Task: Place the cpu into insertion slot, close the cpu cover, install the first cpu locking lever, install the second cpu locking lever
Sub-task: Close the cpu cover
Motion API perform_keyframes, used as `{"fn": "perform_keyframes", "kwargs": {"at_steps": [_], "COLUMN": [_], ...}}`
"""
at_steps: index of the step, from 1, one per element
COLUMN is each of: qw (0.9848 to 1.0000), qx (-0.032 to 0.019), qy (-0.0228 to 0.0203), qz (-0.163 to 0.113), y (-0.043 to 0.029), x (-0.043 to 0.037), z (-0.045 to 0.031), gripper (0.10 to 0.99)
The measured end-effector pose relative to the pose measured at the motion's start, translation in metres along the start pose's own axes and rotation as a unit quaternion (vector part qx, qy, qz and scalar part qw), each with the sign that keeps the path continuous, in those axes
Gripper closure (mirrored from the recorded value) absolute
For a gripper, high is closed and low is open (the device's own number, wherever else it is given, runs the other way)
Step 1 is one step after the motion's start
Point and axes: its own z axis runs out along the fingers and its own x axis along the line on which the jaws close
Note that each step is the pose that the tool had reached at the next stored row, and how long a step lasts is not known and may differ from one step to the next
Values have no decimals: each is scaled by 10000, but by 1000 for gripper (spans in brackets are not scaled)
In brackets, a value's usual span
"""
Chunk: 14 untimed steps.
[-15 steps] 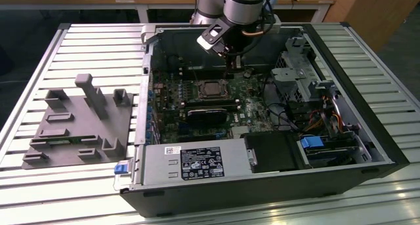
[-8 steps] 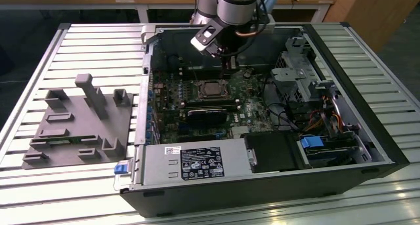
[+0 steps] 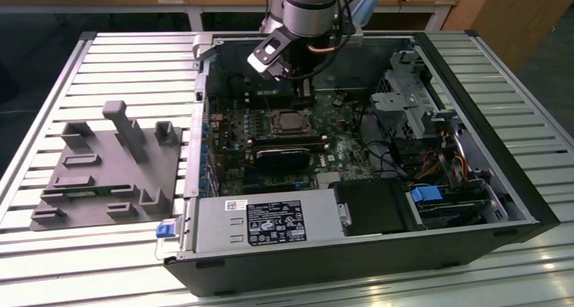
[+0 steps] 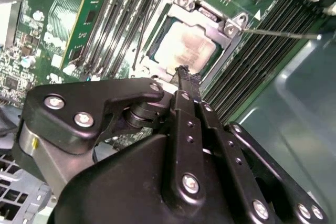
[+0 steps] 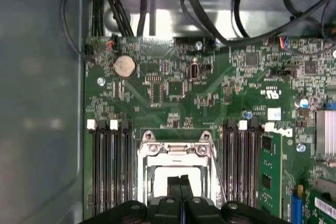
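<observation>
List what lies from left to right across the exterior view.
In order: grey jig → cpu → drive cage.

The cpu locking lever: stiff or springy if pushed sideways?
The locking lever is a thin bare metal rod, so it probably springs slightly rather than staying rigid. Its smooth, narrow surface may let a push slip off. It seems anchored by the cpu cover, so it likely swings, not slides.
</observation>
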Motion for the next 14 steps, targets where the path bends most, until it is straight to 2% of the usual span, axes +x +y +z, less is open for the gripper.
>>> {"fn": "perform_keyframes", "kwargs": {"at_steps": [7, 14], "qw": [10000, 10000], "qx": [-10, -13], "qy": [-1, 0], "qz": [0, -15], "y": [-70, -79], "x": [-2, -2], "z": [46, 48], "gripper": [984, 984]}}
